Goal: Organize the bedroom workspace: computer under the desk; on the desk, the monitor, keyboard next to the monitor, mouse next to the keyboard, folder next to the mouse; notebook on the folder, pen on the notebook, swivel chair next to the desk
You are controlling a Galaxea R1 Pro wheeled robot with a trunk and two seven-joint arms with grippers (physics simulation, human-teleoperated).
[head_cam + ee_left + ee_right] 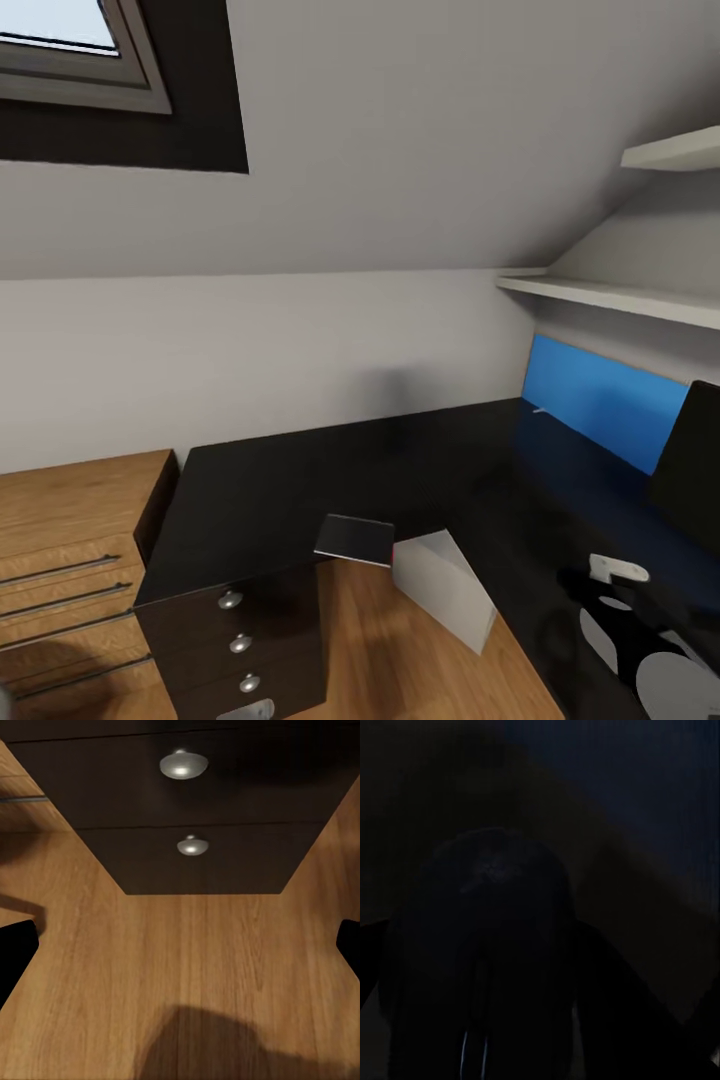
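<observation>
The desk (300, 480) with its glossy black top runs from the middle to the right of the head view. The monitor (692, 455) stands at the right edge on it. A thin white pen (540, 409) lies on the top by the wall. A thin dark book, seemingly the notebook (355, 540), overhangs the desk's inner corner. The black mouse (487, 907) sits between the fingers of my right gripper (484, 975), which is shut on it over the desk's right part (617, 572). My left gripper (180, 945) is open above the wooden floor. Keyboard, folder and swivel chair are out of view.
The desk's black drawer unit (240, 640) with round knobs (182, 765) is close ahead of my left gripper. A light wooden cabinet (70, 560) stands at the left. The white computer under the desk, a blue wall panel (600, 400) and shelves (620, 295) are at the right.
</observation>
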